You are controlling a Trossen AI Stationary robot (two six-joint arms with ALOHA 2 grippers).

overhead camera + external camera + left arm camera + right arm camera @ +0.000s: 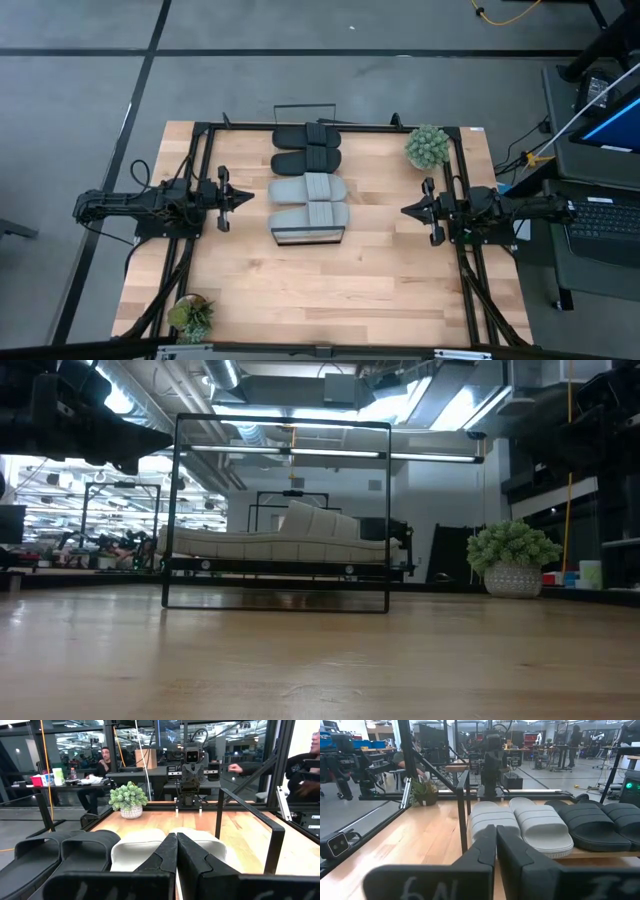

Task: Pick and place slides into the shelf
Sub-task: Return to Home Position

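Two black slides (308, 148) and two light grey slides (309, 202) lie side by side in a row on the narrow light-wood shelf (309, 238), soles down, between its black wire end frames. In the low view a grey slide (280, 542) sits on the raised shelf board inside the wire frame (278, 515). My left gripper (247, 197) is shut and hovers left of the shelf; my right gripper (405, 210) is shut and hovers to its right. Both point at the row. The wrist views show the grey slides (137, 851) (540, 827) ahead of the fingers.
A potted green plant (427, 146) stands near the table's far right corner, another (190, 315) near the near left corner. Black frame rails (196, 170) run along both table sides. People sit and stand in the room beyond the table. Bare wood (320, 290) lies near the shelf.
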